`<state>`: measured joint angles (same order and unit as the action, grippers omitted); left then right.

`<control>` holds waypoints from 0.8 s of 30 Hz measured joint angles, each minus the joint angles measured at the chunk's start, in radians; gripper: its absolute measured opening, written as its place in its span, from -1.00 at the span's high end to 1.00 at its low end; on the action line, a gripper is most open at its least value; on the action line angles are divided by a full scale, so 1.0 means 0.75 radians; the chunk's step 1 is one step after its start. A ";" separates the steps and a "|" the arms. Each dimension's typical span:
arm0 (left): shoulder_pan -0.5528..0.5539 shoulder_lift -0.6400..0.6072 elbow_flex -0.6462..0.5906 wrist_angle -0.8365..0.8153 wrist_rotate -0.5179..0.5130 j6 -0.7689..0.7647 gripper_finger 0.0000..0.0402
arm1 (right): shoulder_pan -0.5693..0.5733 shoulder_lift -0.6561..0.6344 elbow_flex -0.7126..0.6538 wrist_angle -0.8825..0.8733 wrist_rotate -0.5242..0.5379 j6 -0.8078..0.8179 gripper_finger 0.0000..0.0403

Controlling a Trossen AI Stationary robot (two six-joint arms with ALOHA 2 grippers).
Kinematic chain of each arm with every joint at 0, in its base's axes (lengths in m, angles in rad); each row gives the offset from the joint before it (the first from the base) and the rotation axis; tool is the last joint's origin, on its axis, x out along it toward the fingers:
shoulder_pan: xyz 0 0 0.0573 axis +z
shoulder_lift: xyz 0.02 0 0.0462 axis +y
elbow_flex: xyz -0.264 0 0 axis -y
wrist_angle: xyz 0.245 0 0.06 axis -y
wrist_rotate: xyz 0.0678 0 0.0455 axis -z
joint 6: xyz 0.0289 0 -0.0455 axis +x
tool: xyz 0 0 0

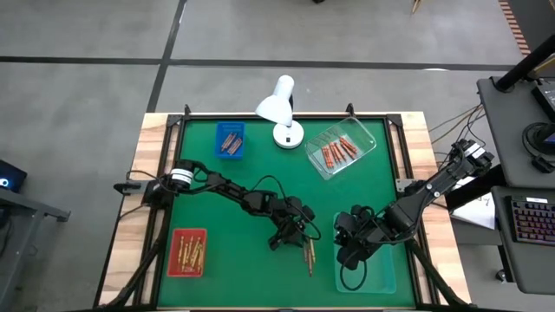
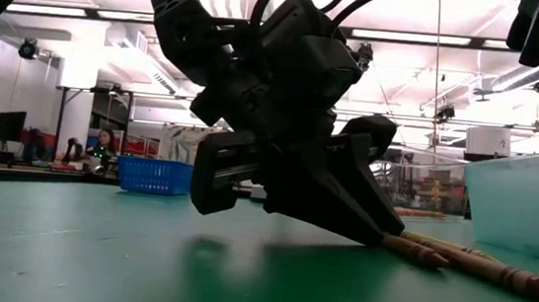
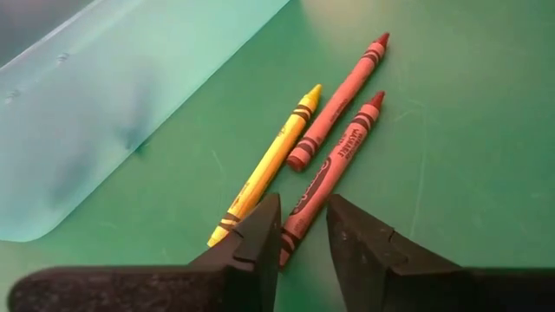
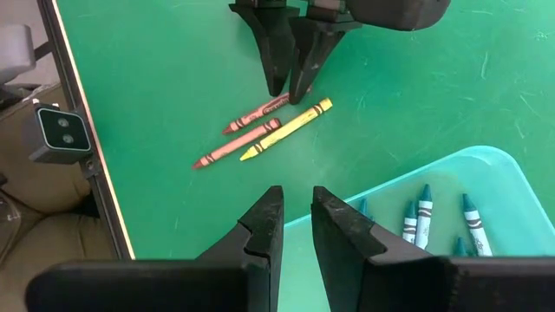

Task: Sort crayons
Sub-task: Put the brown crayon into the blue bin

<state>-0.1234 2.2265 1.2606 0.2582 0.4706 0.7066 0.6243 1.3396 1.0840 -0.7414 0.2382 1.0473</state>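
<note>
The left gripper [image 3: 302,238] is lowered to the green mat [image 1: 260,173], its fingers narrowly parted around the end of a red crayon [image 3: 329,178], beside a yellow crayon [image 3: 269,165]. The right gripper [image 4: 297,227], fingers narrowly apart and empty, hovers at the teal tray [image 4: 486,173].

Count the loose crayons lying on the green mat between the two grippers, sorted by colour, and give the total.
Red crayons: 2
Yellow crayon: 1
Total: 3 loose crayons on the mat
</note>
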 joint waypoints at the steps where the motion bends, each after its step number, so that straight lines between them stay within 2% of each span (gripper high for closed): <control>1: 0.000 0.000 0.000 -0.004 0.000 0.003 0.62 | 0.000 0.000 0.000 0.000 0.000 0.000 0.74; 16: 0.001 -0.001 0.001 -0.029 -0.006 0.025 0.64 | 0.000 0.000 0.000 0.000 0.000 0.000 0.74; 24: 0.003 -0.004 0.001 -0.072 0.011 0.026 0.90 | 0.000 0.000 0.000 0.000 0.000 0.001 0.74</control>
<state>-0.1211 2.2234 1.2610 0.2044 0.4786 0.7261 0.6243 1.3396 1.0840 -0.7414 0.2382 1.0477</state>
